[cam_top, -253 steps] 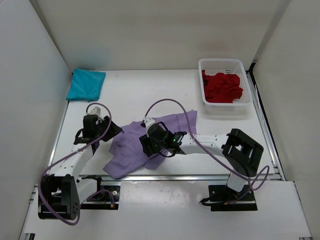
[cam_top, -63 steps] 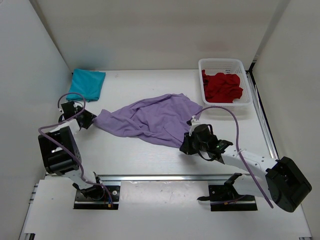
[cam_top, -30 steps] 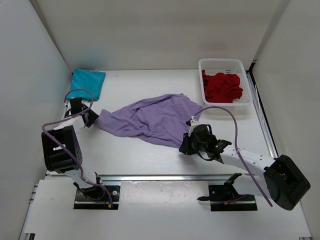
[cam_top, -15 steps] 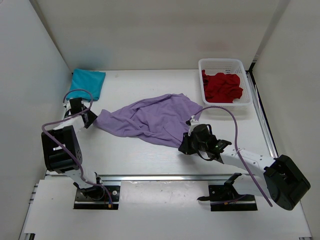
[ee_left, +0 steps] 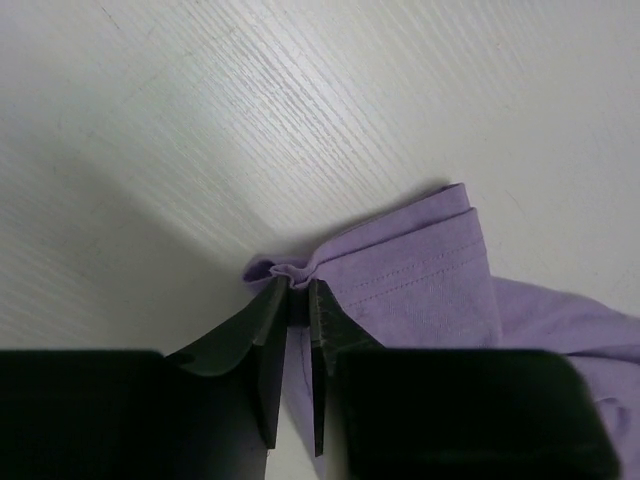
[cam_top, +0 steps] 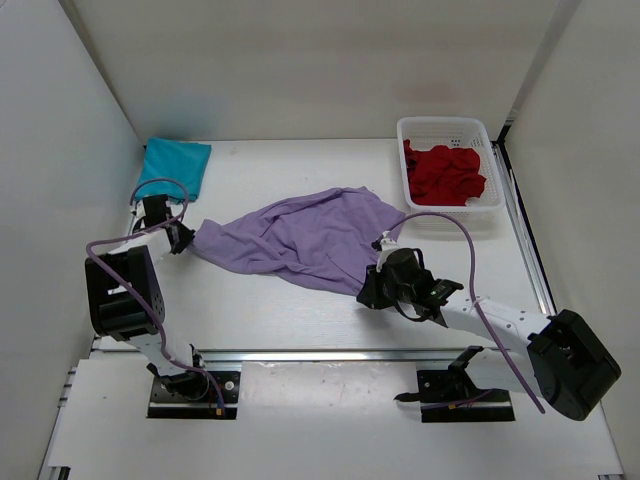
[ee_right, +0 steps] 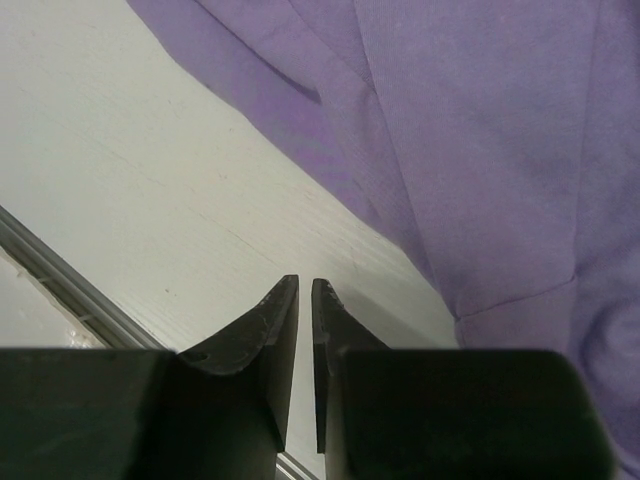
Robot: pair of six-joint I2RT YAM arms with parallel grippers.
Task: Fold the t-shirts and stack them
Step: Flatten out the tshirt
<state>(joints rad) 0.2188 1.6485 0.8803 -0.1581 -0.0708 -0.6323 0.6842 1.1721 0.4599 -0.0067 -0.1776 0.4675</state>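
The lavender t-shirt (cam_top: pixel 300 235) lies spread and rumpled across the middle of the table. My left gripper (cam_top: pixel 180 240) is at its left tip, and in the left wrist view the gripper (ee_left: pixel 297 285) is shut on a small bunched fold of the lavender t-shirt's (ee_left: pixel 420 280) hem. My right gripper (cam_top: pixel 368 295) sits at the shirt's near right corner. Its jaws (ee_right: pixel 305 283) are almost together over bare table with nothing between them, and the lavender cloth (ee_right: pixel 480 150) lies just beside them. The teal t-shirt (cam_top: pixel 172 168) lies folded at the back left. The dark red t-shirt (cam_top: pixel 445 175) is crumpled in the basket.
A white mesh basket (cam_top: pixel 440 125) stands at the back right corner. White walls close in the table on the left, back and right. A metal rail (cam_top: pixel 350 353) runs along the near edge, close to my right gripper.
My left gripper's jaws have closed on the lavender shirt's left tip. The right arm and the rest of the cloth have hardly moved.
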